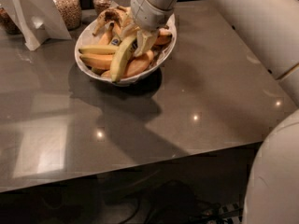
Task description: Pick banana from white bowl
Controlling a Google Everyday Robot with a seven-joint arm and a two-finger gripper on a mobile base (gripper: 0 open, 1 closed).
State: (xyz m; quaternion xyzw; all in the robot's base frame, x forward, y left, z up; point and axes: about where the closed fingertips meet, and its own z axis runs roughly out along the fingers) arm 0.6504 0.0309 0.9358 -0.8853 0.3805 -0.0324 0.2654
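Grey table (210, 78): end effector (137, 43) over white bowl (83, 37) (touching banana (121, 59)).

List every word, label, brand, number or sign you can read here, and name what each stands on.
No text is legible.
Blue sticker on the banana, beside the gripper down in the white bowl: too small to read.
Jars and white card: no text visible.

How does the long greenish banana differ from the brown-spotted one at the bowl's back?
The long greenish-yellow banana has smooth, clean skin; the brown-spotted banana is blotched dark. The long one slants down to the wide white bowl's near rim; the spotted one lies at the back. The gripper is at the long one's upper end only. Both are in the bowl.
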